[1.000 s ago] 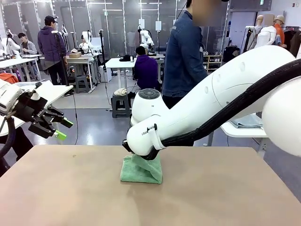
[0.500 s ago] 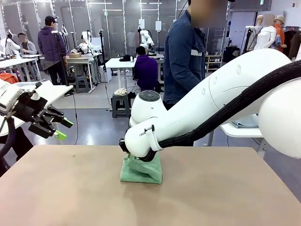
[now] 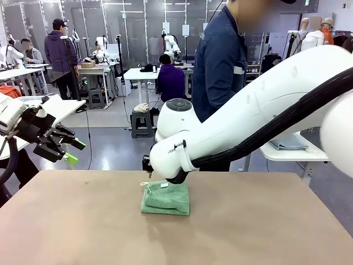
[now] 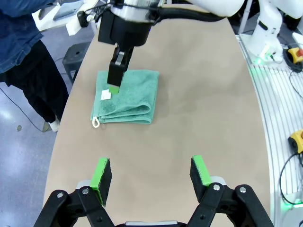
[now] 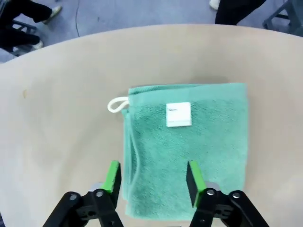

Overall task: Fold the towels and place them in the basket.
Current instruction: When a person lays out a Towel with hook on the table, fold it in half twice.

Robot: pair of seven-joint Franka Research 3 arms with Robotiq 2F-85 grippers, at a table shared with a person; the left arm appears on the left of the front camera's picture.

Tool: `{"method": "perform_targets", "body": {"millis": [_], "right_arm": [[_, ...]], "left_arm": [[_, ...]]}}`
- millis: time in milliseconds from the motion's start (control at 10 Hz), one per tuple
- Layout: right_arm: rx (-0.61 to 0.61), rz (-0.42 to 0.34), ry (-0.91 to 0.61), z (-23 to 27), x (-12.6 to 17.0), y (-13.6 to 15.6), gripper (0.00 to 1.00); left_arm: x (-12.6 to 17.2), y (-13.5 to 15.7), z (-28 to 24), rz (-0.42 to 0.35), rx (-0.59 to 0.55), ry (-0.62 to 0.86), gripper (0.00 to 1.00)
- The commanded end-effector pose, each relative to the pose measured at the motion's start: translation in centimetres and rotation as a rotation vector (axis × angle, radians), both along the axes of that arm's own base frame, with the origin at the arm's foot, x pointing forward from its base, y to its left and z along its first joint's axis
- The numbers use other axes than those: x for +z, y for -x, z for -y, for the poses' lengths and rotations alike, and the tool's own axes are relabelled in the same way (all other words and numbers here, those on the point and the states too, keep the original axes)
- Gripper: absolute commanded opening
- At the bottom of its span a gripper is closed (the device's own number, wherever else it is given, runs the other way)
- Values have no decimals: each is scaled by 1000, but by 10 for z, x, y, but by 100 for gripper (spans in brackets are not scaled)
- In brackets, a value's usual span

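A mint green towel point(image 3: 165, 200) lies folded on the tan table point(image 3: 265, 232), just past its middle. It has a white label tag point(image 5: 179, 115) on top and a white loop point(image 5: 116, 104) at one corner. My right gripper point(image 5: 151, 177) hovers straight above the towel point(image 5: 189, 142) with its jaws open and nothing between them; from the left wrist view one of its fingers point(image 4: 116, 75) points down over the towel point(image 4: 128, 97). My left gripper point(image 3: 75, 152) hangs open and empty above the table's left edge, well away from the towel. The basket is out of view.
A person point(image 3: 220, 72) in a dark blue jacket stands close behind the table's far edge, right behind the towel. My big white right arm point(image 3: 259, 116) stretches across the right half of the table. Bare tabletop point(image 4: 199, 118) lies between the left gripper point(image 4: 151, 172) and the towel.
The right gripper has opened, let go of the towel and risen a little. The towel has settled into a flat folded square. The left arm has not moved.
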State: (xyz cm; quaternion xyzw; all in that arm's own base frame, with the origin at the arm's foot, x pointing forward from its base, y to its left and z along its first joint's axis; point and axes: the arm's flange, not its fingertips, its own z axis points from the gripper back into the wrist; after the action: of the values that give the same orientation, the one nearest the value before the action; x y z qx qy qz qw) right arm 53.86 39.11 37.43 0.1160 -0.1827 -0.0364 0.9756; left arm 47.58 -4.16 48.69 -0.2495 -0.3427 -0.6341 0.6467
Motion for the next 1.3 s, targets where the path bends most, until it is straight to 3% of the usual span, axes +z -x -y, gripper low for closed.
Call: {"method": "perform_targets", "body": {"millis": [0,300,1200], "right_arm": [[22,-43,32,33,11,18,97],[14,-106,7,72,12,24,97],[-9,-99,16,86,13,23,97]], "left_arm": [[0,-1,0,5,3,1,84],[0,-1,0,5,3,1,84],[0,-1,0,5,3,1,84]]}}
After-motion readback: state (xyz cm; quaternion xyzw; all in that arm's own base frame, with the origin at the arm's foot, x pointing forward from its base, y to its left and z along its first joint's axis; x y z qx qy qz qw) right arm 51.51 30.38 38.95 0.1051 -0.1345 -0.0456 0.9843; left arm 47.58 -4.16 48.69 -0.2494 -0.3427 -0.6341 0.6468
